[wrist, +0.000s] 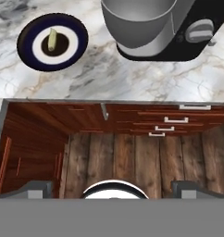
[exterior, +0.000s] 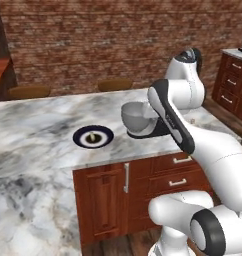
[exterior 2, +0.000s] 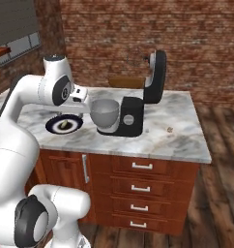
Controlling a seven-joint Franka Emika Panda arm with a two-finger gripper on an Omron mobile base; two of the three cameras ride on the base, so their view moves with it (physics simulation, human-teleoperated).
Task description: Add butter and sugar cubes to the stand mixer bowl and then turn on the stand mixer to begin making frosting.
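Where the plate (wrist: pixel 52 41) lies, the stand mixer (wrist: pixel 188 32) adjoins.

Kitchen, marble counter (exterior: pixel 38 125), stand mixer (exterior 2: pixel 133 109)

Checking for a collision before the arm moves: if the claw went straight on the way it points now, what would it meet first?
Judging by the hand view, probably the edge of the marble counter in front of the stand mixer, or the wooden floor just before it; depth is unclear. The claw is open.

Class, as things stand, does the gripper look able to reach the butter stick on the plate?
Probably yes: the butter stick lies uncovered on the plate, nothing above it, and the gripper is open.
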